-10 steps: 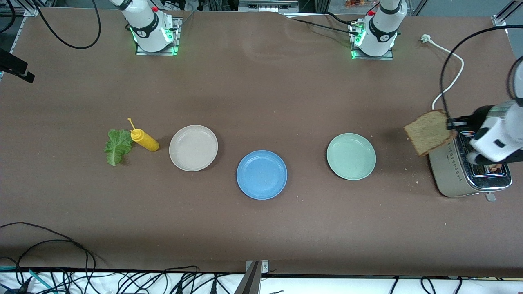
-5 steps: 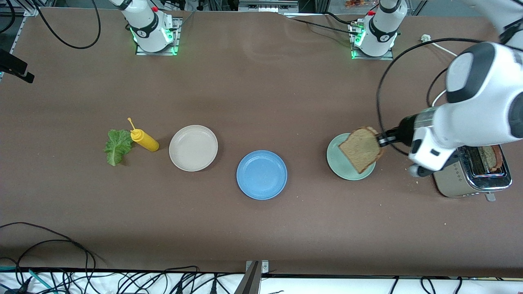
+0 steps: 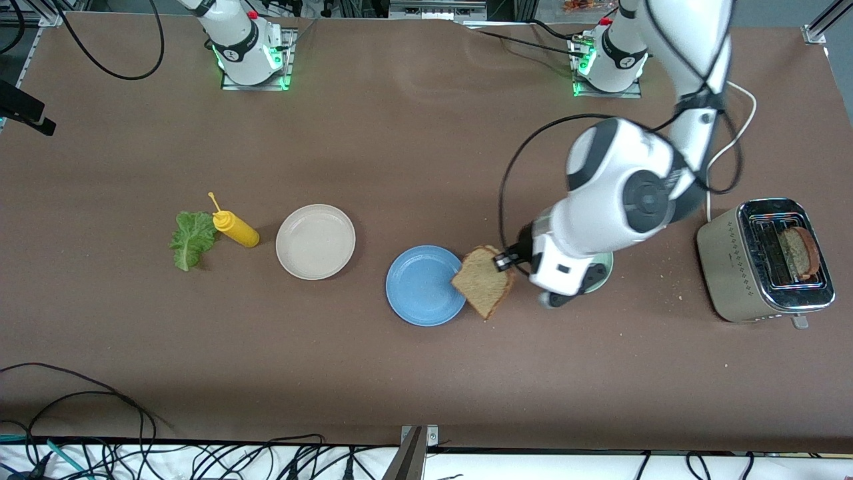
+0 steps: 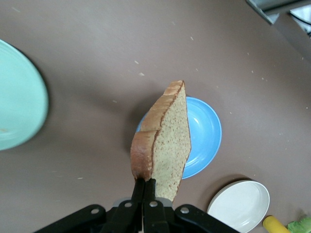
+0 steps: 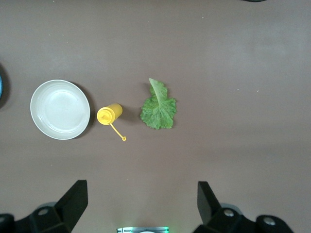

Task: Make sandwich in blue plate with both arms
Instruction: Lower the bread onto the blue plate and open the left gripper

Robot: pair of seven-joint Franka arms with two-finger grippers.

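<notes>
bread slice [image 3: 483,290]: tan-brown, tilted on edge, over blue plate's rim
blue plate [image 3: 420,287]: round, empty
lettuce leaf [image 3: 192,239]: flat on desk

The left arm [image 3: 620,193] has swung away from the toaster [image 3: 766,260] at its own end of the table and in toward the middle. A second ago the left gripper [image 3: 504,260] held the bread slice [image 3: 483,290] just above the toaster; half a second ago it carried it over the pale green plate [image 3: 603,270]. The slice, clamped by its crust and hanging on edge, is now over the rim of the blue plate [image 3: 420,287] on the side toward the left arm's end. The arm's wrist now covers most of the green plate, and the toaster stands uncovered with a second slice [image 3: 796,252] in its slot.
</notes>
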